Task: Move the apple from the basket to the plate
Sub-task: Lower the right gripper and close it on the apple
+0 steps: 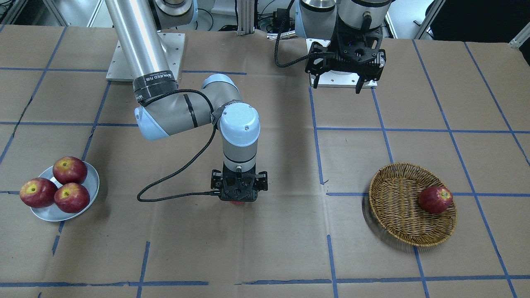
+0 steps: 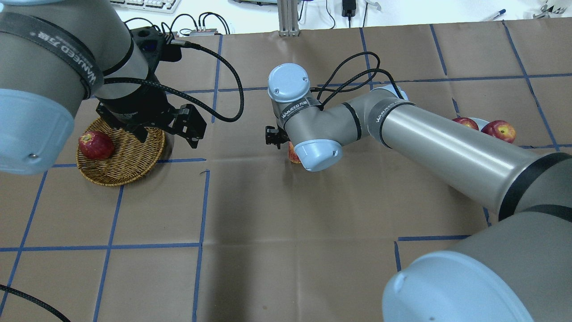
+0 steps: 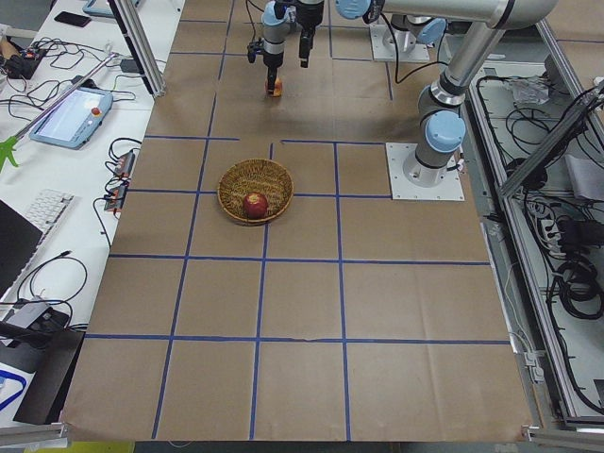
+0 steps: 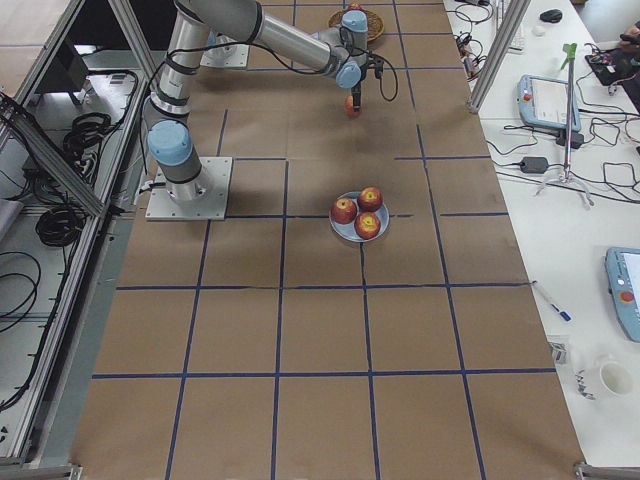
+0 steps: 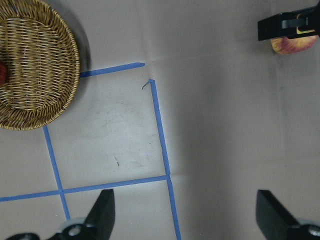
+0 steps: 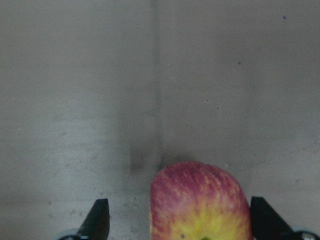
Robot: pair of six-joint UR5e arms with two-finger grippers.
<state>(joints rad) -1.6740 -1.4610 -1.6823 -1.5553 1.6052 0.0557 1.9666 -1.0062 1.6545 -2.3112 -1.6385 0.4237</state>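
The pale pinkish-red apple (image 6: 200, 205), yellow near its stem, stands on the brown paper at mid-table. It shows as a sliver under the wrist in the front view (image 1: 237, 202) and in the overhead view (image 2: 292, 154). My right gripper (image 6: 177, 220) points straight down over it, open, with the apple between the fingers and close to one of them. The wicker basket (image 1: 393, 203) holds one dark red apple (image 1: 434, 199). The whitish-grey plate (image 1: 93, 182) carries three deeper red apples. My left gripper (image 1: 335, 85) is open and empty, raised near the basket (image 2: 134, 163).
Blue tape lines grid the brown paper. The right arm's black cable (image 1: 174, 182) loops low beside its wrist. The two arm base plates (image 1: 343, 78) stand at the robot's side of the table. The basket's rim also shows in the left wrist view (image 5: 70, 85).
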